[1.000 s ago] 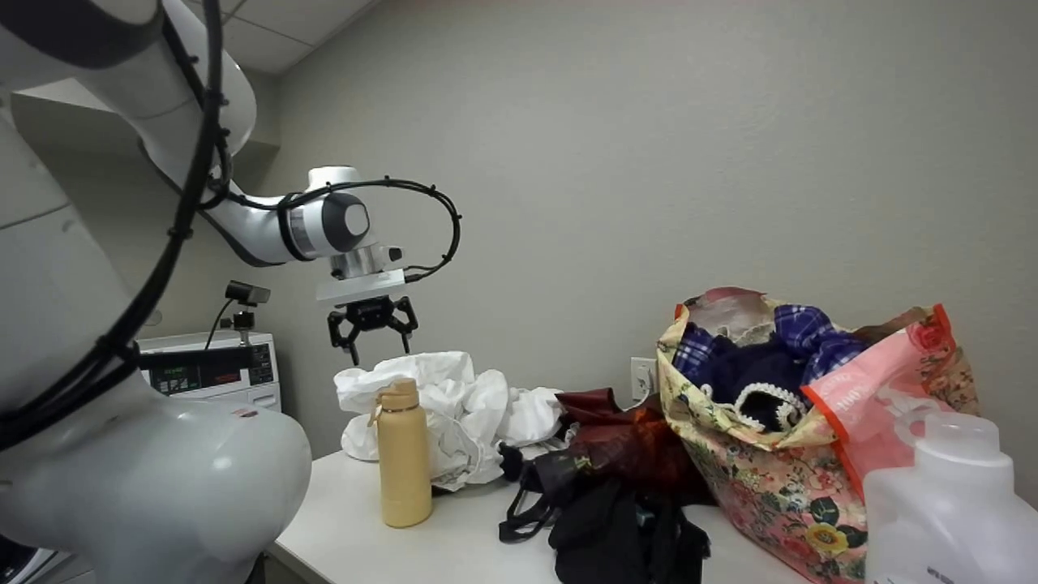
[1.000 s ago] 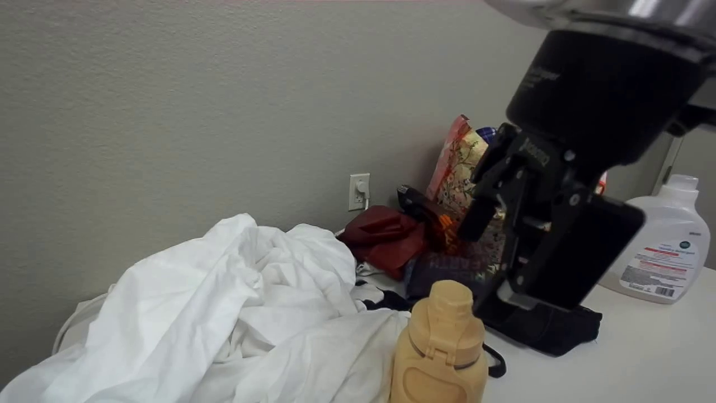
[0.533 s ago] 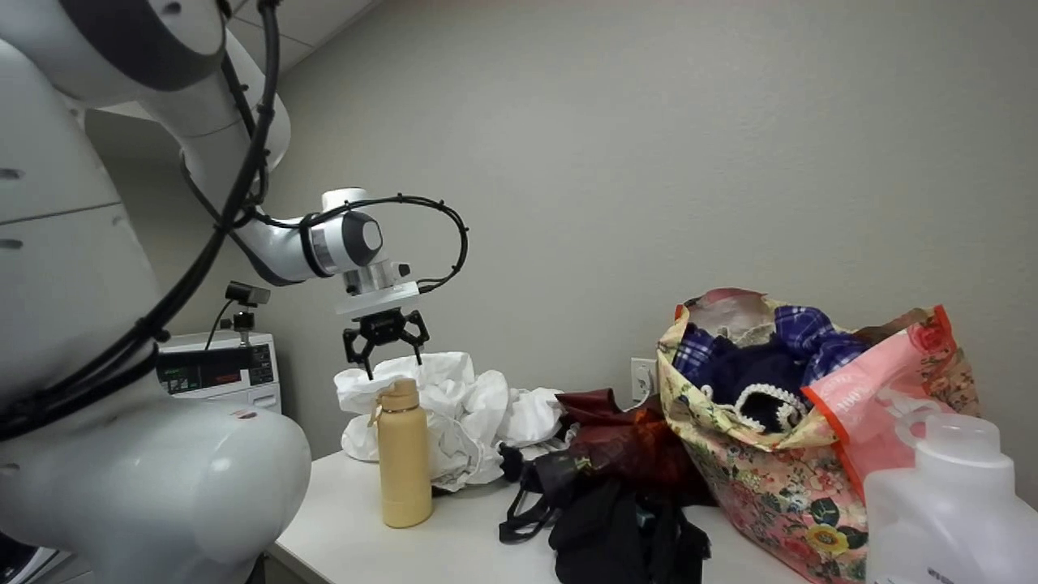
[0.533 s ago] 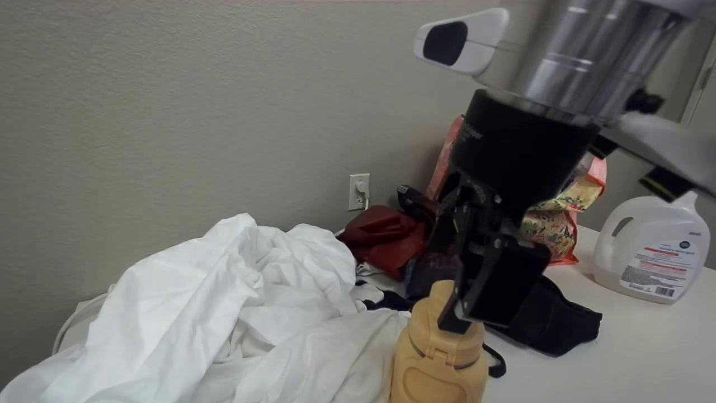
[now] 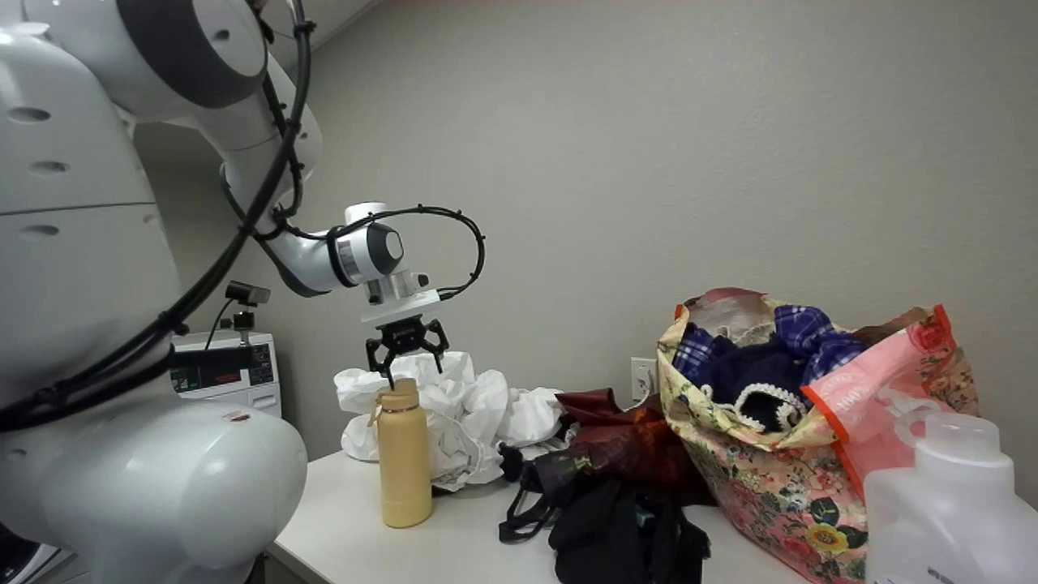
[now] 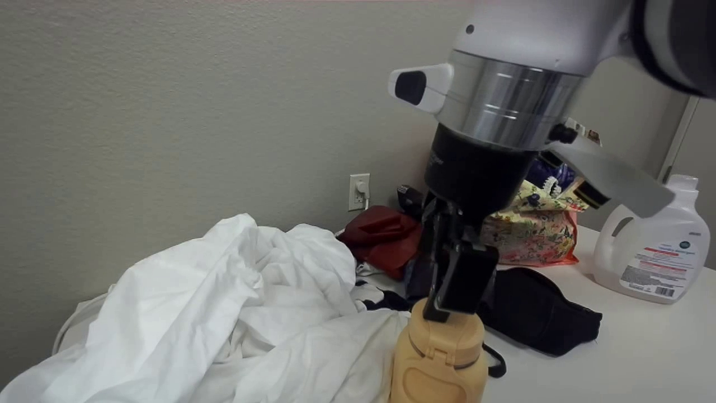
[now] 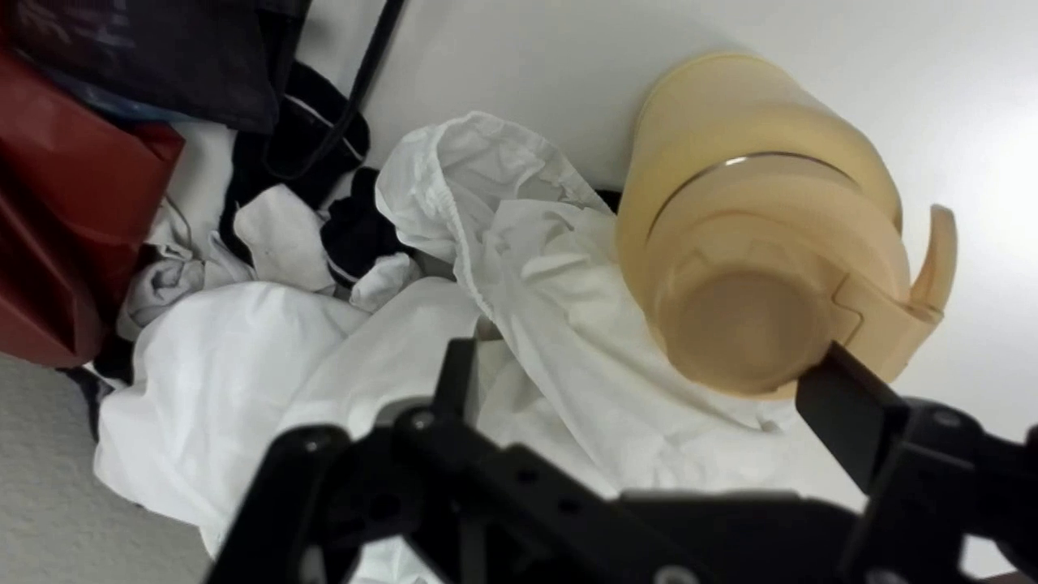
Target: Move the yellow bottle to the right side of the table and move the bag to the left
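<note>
The yellow bottle (image 5: 405, 462) stands upright on the white table, beside the white cloth. It also shows in an exterior view (image 6: 439, 364) and from above in the wrist view (image 7: 754, 211). My gripper (image 5: 415, 376) is open and empty, just above the height of the bottle's lid. In the wrist view the gripper (image 7: 649, 354) has its jaws wide apart, and one fingertip overlaps the lid's edge. I cannot tell whether it touches. The floral bag (image 5: 787, 487), full of clothes, stands further along the table. It is partly hidden by the arm in an exterior view (image 6: 531, 238).
White crumpled cloth (image 5: 466, 405) lies behind the bottle, against the wall. Black items (image 5: 616, 527) and a dark red bag (image 5: 608, 430) lie between bottle and floral bag. A translucent jug (image 5: 945, 503) stands in front of the floral bag. A wall outlet (image 6: 359, 191) has a plug in it.
The arm has moved and lowered, bringing the open gripper rightward and down in an exterior view, closer over the bottle's lid. The bottle and bag have not moved.
</note>
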